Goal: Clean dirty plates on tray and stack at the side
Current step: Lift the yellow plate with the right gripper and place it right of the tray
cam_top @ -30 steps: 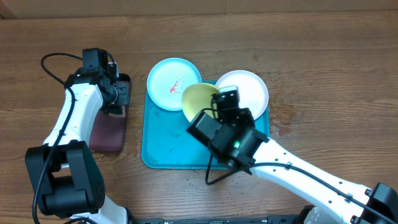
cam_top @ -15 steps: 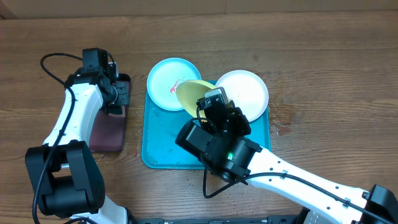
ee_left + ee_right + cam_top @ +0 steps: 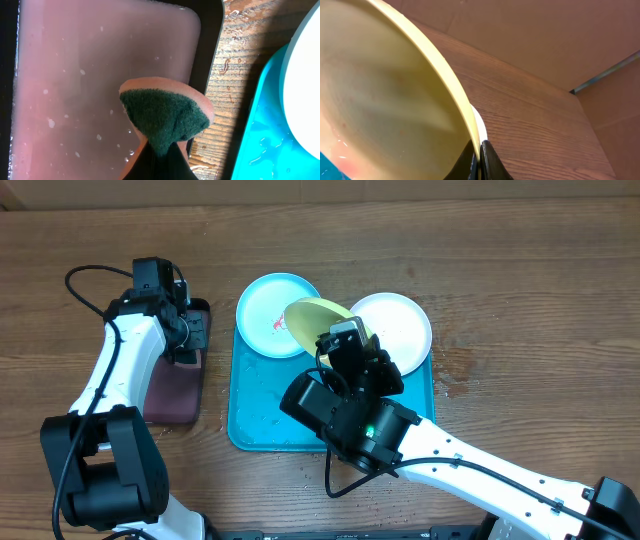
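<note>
The turquoise tray [image 3: 262,405] lies mid-table. A light blue plate [image 3: 265,315] with a red smear rests on its far left corner, and a white plate [image 3: 400,328] on its far right corner. Between them my right gripper [image 3: 345,340] is shut on the rim of the lime-green plate [image 3: 312,313], which it holds tilted up off the tray. The right wrist view shows that plate [image 3: 385,90] filling the left side, its edge pinched in my right gripper [image 3: 480,160]. My left gripper [image 3: 162,152] is shut on a green-and-orange sponge [image 3: 165,117] above the dark tray [image 3: 100,75] of pinkish water.
The dark tray [image 3: 175,385] sits left of the turquoise tray, under my left arm [image 3: 125,370]. My right arm [image 3: 450,460] reaches in from the front right across the turquoise tray's near right corner. Bare wood table [image 3: 520,300] lies to the right and behind.
My right gripper has lifted and tipped the lime-green plate further, carrying it slightly back and left over the light blue plate. The left arm has not moved.
</note>
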You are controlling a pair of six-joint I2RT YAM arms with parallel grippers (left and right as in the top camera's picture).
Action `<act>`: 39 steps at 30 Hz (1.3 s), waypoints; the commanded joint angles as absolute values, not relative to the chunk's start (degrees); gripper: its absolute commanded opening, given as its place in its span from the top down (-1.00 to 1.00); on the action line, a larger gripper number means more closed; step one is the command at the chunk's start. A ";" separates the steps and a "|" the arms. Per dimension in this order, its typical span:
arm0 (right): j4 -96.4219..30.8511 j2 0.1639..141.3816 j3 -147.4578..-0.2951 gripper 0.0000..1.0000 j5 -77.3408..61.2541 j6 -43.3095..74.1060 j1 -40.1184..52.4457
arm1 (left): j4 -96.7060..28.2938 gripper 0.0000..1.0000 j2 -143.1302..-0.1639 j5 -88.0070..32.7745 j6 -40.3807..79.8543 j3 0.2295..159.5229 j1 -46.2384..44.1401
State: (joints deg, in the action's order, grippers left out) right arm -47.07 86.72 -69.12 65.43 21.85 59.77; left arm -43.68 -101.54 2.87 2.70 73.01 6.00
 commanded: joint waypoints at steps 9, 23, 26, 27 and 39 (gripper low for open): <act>-43.79 85.25 -71.00 0.93 55.31 27.90 54.22 | -43.46 0.92 -102.00 3.55 3.22 73.23 6.09; -46.74 85.25 -70.85 0.93 7.90 40.99 15.51 | -43.48 0.92 -102.00 3.40 3.22 73.23 6.09; -47.79 85.30 -70.32 0.93 1.15 40.97 6.31 | -43.46 0.92 -102.00 3.40 3.22 73.23 6.09; -48.14 85.30 -70.00 0.93 -0.05 40.97 3.84 | -43.48 0.92 -102.00 3.40 3.22 73.23 6.09; -45.32 86.19 -57.93 0.93 -3.60 40.95 -16.43 | -43.48 0.92 -102.00 3.38 3.25 73.23 6.09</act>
State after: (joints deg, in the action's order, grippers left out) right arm -46.70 86.74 -60.31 -1.83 40.51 -14.33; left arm -43.68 -101.54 2.87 2.87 73.01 6.00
